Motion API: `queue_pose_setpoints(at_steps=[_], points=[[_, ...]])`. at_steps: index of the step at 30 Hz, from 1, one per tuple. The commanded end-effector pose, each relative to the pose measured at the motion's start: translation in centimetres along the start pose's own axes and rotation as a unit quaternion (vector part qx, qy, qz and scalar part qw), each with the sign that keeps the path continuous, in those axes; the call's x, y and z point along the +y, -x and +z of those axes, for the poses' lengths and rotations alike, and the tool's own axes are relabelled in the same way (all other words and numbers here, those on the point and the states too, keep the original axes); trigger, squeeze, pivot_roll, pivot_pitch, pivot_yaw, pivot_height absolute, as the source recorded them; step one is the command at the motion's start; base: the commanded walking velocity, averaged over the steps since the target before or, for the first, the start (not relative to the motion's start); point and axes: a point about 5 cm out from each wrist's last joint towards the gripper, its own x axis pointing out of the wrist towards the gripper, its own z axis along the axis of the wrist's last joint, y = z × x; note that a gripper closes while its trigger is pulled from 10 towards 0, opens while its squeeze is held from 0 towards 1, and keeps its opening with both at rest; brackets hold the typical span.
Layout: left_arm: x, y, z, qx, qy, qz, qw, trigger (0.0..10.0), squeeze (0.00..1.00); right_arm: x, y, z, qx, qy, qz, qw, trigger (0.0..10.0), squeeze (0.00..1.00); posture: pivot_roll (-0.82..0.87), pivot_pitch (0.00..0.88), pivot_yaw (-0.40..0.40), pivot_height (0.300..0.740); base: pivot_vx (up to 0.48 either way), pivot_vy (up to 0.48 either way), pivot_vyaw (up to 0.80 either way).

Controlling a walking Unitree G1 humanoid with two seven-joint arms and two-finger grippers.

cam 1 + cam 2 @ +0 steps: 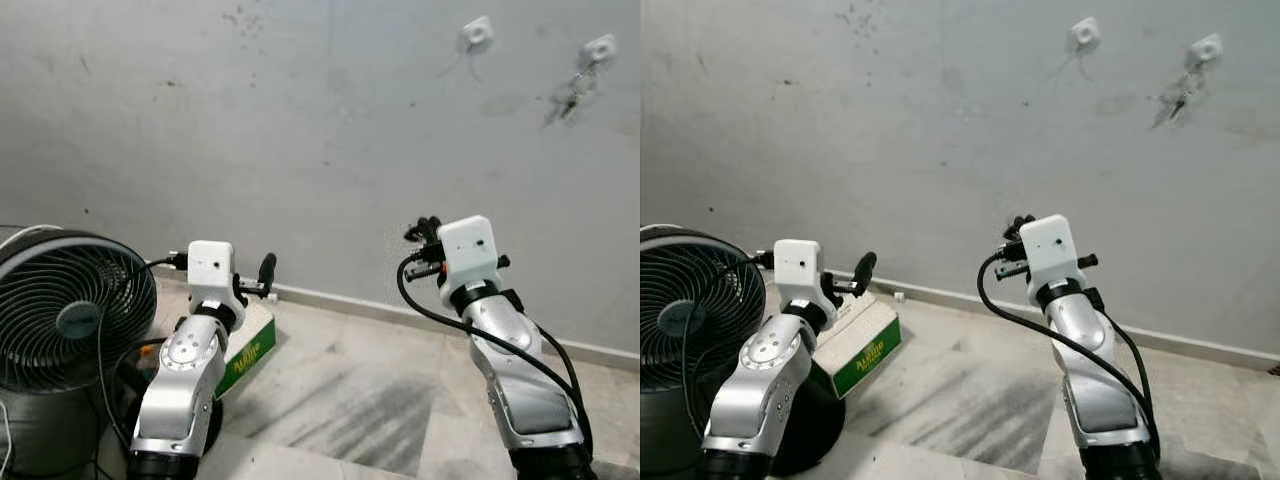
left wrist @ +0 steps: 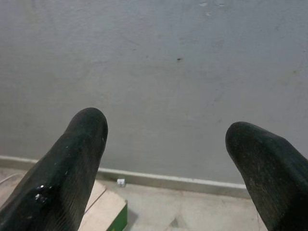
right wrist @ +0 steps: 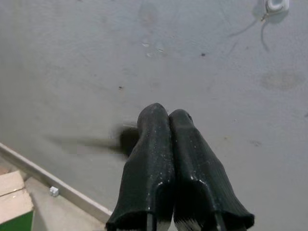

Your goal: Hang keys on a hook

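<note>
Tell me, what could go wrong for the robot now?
The keys already dangle from the right hook high on the wall; a bump could knock them off. The right gripper is shut and points at the wall, so pushing forward might hit it. The fan and green box sit close by the left arm.

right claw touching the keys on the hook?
Apart. In the left eye view the right claw is low by the wall, while the keys hang from the hook far above it.

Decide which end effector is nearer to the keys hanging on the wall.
Right. The right end effector is below and left of the keys; the left end effector is lower, beside the fan.
</note>
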Motion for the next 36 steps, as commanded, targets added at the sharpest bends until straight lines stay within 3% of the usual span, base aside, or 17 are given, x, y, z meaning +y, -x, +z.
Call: queue_pose_setpoints(at_steps=[1, 19, 36], points=[[-0.68, -0.14, 0.18, -0.003, 0.002, -0.011, 1.000, 10.0, 0.00, -0.99, 0.16, 0.22, -0.003, 0.009, -0.015, 1.000, 10.0, 0.00, -0.07, 0.046, 0.004, 0.740, 0.420, 0.000, 0.00], [-0.81, -0.07, -0.18, 0.006, 0.008, -0.007, 1.000, 10.0, 0.00, -0.90, 0.08, 0.16, 0.001, 0.012, -0.012, 1.000, 10.0, 0.00, -0.07, 0.050, 0.003, 0.740, 0.359, -0.297, 0.00], [-0.83, -0.01, -0.20, 0.007, 0.012, -0.004, 1.000, 10.0, 0.00, -0.74, 0.06, 0.15, 0.002, 0.015, -0.007, 1.000, 10.0, 0.00, -0.07, 0.054, 0.002, 0.740, 0.234, -0.384, 0.00]])
